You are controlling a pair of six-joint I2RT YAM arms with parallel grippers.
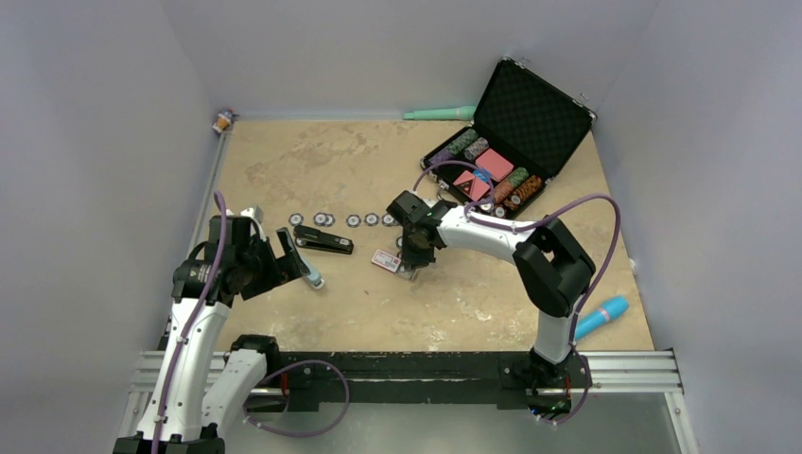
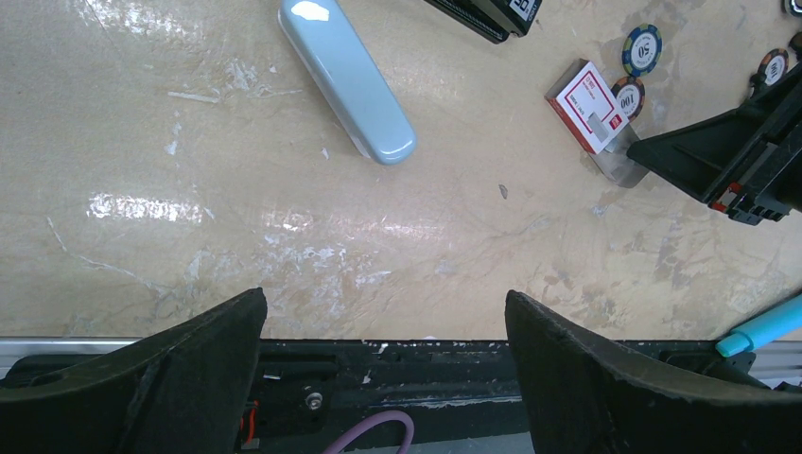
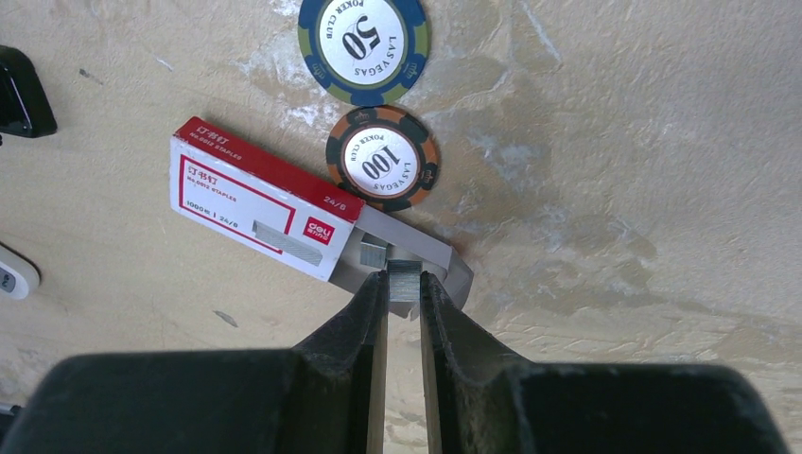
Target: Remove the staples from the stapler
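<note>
Pinching the staples (image 3: 404, 272), the right gripper (image 3: 404, 287) sits at the lower centre of its wrist view, clamped on the short grey strip at the end of the red-and-white box (image 3: 255, 200). Just above lie the 100 chip (image 3: 383, 156), then the 50 chip (image 3: 364, 43). At left-centre of the overhead view, the stapler (image 1: 323, 240) lies well apart, near the left gripper (image 2: 385, 303), whose jaws are spread wide and hold nothing.

Robotics lab cell: bare white walls (image 1: 378, 47), aluminium mounting rail (image 1: 426, 362), scuffed tabletop (image 1: 322, 161).
</note>
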